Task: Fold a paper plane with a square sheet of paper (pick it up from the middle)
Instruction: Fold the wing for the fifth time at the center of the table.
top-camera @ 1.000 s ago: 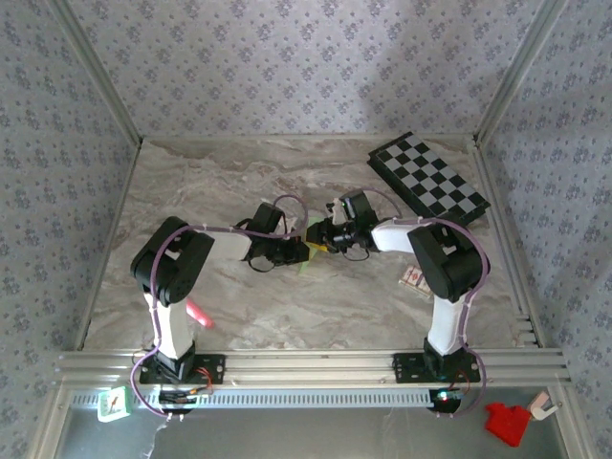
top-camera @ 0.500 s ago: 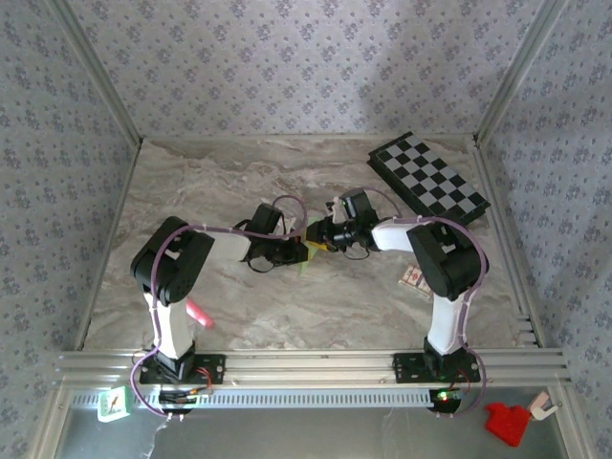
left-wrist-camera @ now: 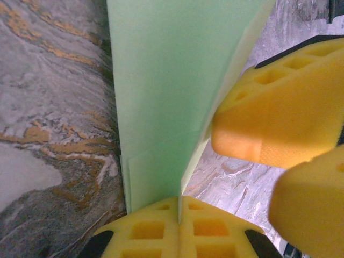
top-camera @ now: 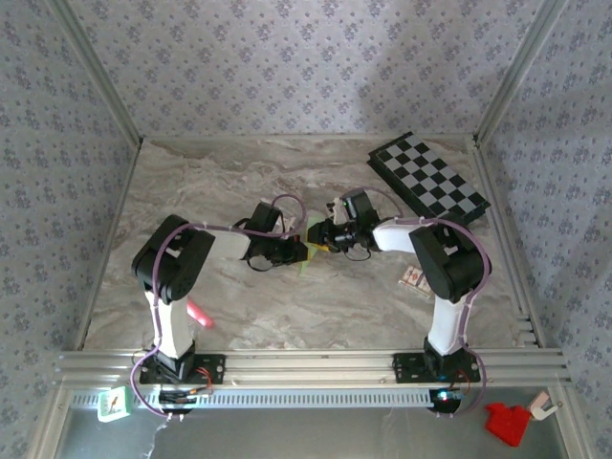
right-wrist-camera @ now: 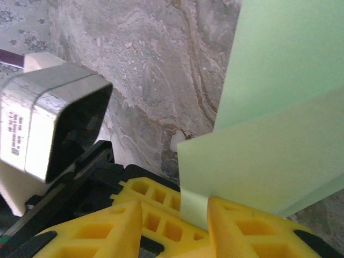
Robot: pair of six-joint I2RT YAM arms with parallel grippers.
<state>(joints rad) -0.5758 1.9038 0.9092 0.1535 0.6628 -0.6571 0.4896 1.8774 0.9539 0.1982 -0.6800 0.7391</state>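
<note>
Left gripper (left-wrist-camera: 180,210) is fully closed and pinches the paper (left-wrist-camera: 161,80) at its near edge. The folded layers run straight into the seam between its two fingers.

Right gripper (right-wrist-camera: 176,208) is part open, with a flap of the paper hanging in the gap. One pad (left-wrist-camera: 277,115) touches the flap's edge and the other is off it, so I see no clamp.

Step in hand, my read: a two-gripper fold, with the left anchoring and the right forming the crease. To do it well:
- Hold the left pinch fixed as the pivot, with no wrist twist.
- Line the flap edge up with the layer under it before pressing. An offset crease can't be undone.
- Close the right gripper on the flap alone, close to the fold line, then run along the line so the crease sets evenly.
- Use low force, since the sheet is thin. Don't let the grippers pull apart, or it tears or slips out of the left pinch.

Position: the paper sits between the two grippers, well off the board (top-camera: 430,177), out past its near-left corner toward the arm bases. It looks lifted off the table (top-camera: 220,182), but I can't confirm that. It's not a plane yet: long layered strip, no point in view.
</note>
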